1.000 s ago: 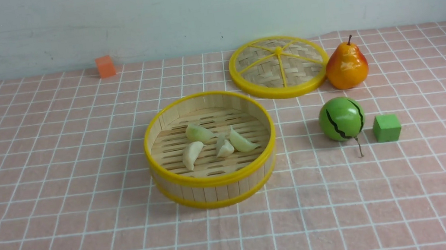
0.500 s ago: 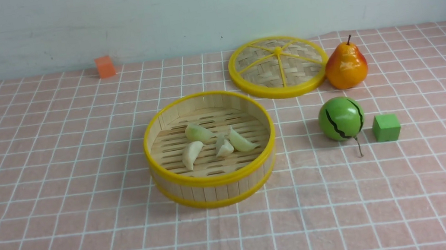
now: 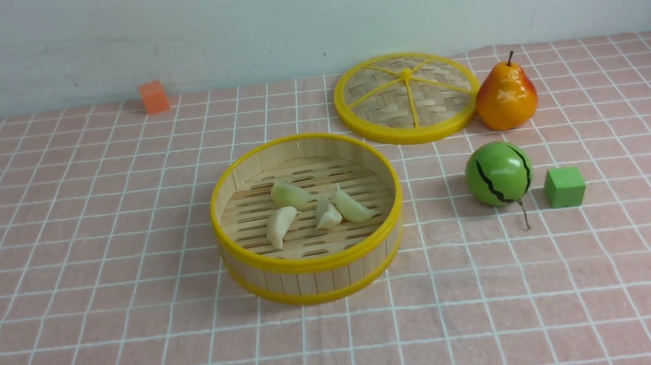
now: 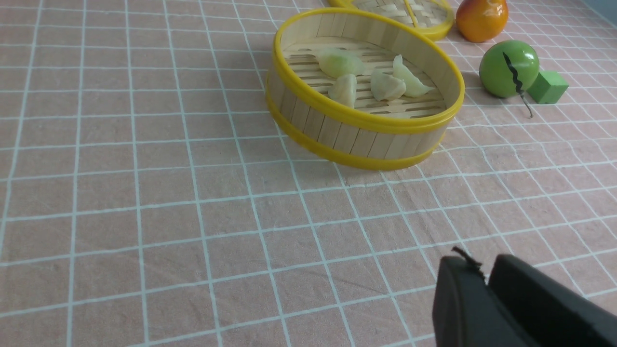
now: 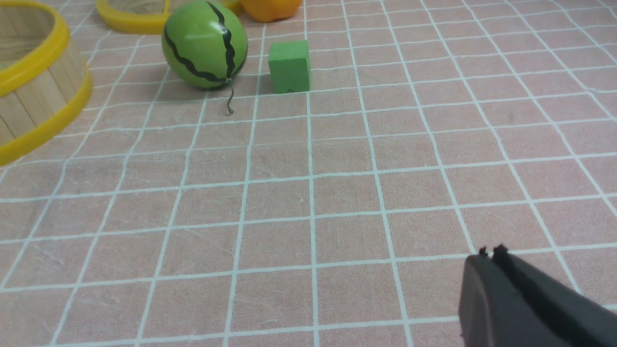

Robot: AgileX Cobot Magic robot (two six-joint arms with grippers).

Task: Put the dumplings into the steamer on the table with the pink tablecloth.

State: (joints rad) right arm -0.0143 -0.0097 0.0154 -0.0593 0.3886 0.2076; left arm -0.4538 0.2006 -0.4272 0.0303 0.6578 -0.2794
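Now | dumplings (image 3: pixel 310 210) in steamer (image 3: pixel 314 262): light, glossy, slippery; I'd pinch the thick middle | my left gripper (image 4: pixel 484 270) nearly together, right gripper (image 5: pixel 490 254) together, both empty.

Left hand (image 4: pixel 484 270) raised, fingers nearly together (empty), right hand (image 5: pixel 491 253) closed

dumplings (image 3: pixel 311 208): four glossy crescents, cream and pale green, clustered inside steamer
steamer (image 3: pixel 314 263): round bamboo, yellow-rimmed, upright on pink tablecloth (image 3: pixel 90 273)

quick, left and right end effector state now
left end effector: nearly closed, a slim gap, holding nothing
right end effector: closed, holding nothing
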